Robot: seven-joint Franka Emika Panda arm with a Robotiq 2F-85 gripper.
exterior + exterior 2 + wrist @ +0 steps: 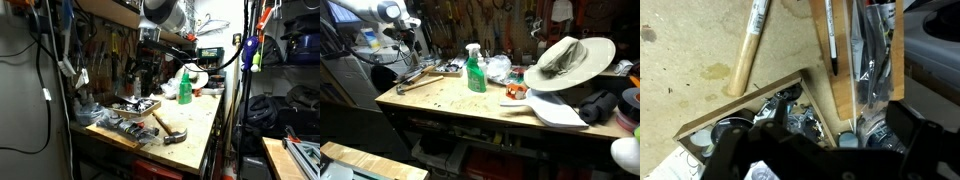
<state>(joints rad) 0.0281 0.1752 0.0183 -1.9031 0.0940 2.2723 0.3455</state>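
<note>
My gripper (141,82) hangs over a shallow wooden tray (118,109) full of dark metal parts at the far end of the workbench. It shows in both exterior views, and also here (411,52). In the wrist view the two dark fingers stand wide apart with nothing between them (825,150), open above the tray's wooden divider (830,100) and its clutter of parts (790,115). A small round pale cap (845,140) lies below the jaws. A hammer with a wooden handle (748,48) lies on the bench beside the tray, also seen in the exterior views (170,128) (408,83).
A green spray bottle (475,70) (185,88) stands mid-bench. A wide-brimmed hat (570,58), a white flat piece (555,112) and dark gear lie at the other end. Tools hang on the back wall. Cables hang at one side (45,60).
</note>
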